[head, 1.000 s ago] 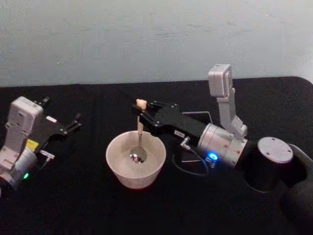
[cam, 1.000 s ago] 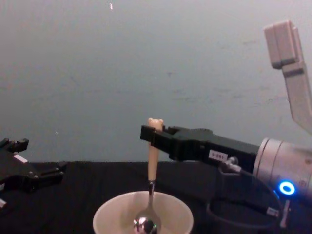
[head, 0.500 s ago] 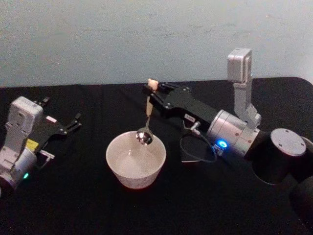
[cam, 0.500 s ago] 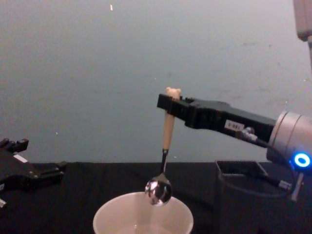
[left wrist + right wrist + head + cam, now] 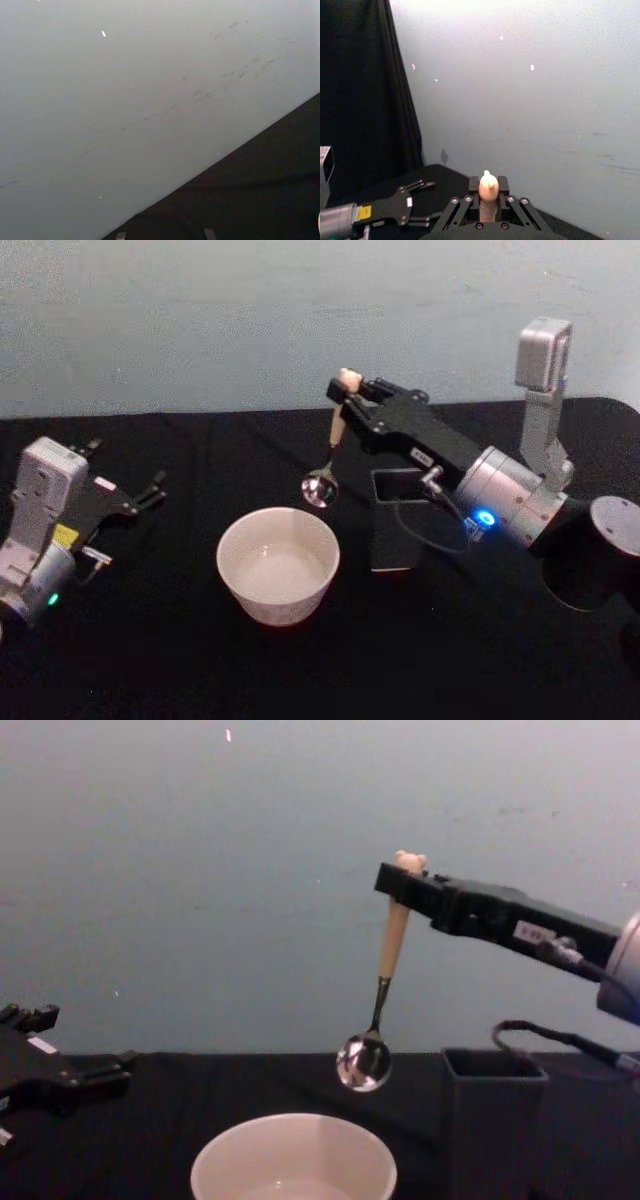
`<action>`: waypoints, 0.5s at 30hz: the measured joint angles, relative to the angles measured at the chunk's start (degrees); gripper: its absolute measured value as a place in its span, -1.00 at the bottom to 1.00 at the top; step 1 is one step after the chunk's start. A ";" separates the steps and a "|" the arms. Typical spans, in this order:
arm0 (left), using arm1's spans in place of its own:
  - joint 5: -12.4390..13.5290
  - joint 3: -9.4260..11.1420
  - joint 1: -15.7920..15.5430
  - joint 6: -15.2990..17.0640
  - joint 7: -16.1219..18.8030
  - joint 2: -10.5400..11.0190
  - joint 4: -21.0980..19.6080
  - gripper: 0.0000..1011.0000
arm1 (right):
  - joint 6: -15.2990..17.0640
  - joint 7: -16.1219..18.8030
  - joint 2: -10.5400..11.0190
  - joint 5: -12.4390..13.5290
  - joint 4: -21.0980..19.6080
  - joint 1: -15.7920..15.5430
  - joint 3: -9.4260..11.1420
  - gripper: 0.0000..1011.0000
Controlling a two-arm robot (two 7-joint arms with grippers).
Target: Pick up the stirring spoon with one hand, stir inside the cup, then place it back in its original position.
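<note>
Head view: shows the cup point(image 5: 276, 596) at lower centre with its pale floor bare, the dark square holder point(image 5: 398, 522) just right with an unreadable interior, and the left gripper point(image 5: 152, 491) at far left, fingers wide apart. Chest view: finds the stirring spoon point(image 5: 386, 975) right of centre, dangling from the right gripper point(image 5: 401, 886), bowl above the cup's point(image 5: 293, 1172) right rim, touching neither it nor the holder point(image 5: 492, 1120). Right wrist view: puts the bear head point(image 5: 488, 186) at bottom centre, pinched between closed fingers point(image 5: 503, 186).
</note>
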 joint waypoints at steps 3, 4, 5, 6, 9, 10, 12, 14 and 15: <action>0.00 0.00 0.00 0.00 0.00 0.00 0.00 0.98 | -0.41 -0.27 0.13 0.23 -0.08 -0.22 0.59 -0.57; 0.00 0.00 0.00 0.00 0.00 0.00 0.00 0.98 | -0.66 -0.42 0.23 0.39 -0.17 -0.38 0.97 -0.57; 0.00 0.00 0.00 0.00 0.00 0.00 0.00 0.98 | -0.76 -0.50 0.29 0.46 -0.24 -0.46 1.16 -0.57; 0.00 0.00 0.00 0.00 0.00 0.00 0.00 0.98 | -0.99 -0.70 0.41 0.63 -0.44 -0.66 1.61 -0.57; 0.00 0.00 0.00 0.00 0.00 0.00 0.00 0.98 | -1.39 -1.08 0.70 1.01 -0.96 -1.12 2.60 -0.57; 0.00 0.00 0.00 0.00 0.00 0.00 0.00 0.98 | -1.47 -1.19 0.78 1.08 -1.10 -1.23 2.82 -0.58; 0.00 0.00 0.00 0.00 0.00 0.00 0.00 0.98 | -1.60 -1.34 0.92 1.22 -1.41 -1.47 3.21 -0.57; 0.00 0.00 0.00 0.00 0.00 0.00 0.00 0.98 | -1.80 -1.66 1.15 1.31 -1.92 -1.78 3.75 -0.57; 0.00 0.00 0.00 0.00 0.00 0.00 0.00 0.98 | -1.86 -1.73 1.23 1.31 -2.12 -1.89 3.91 -0.57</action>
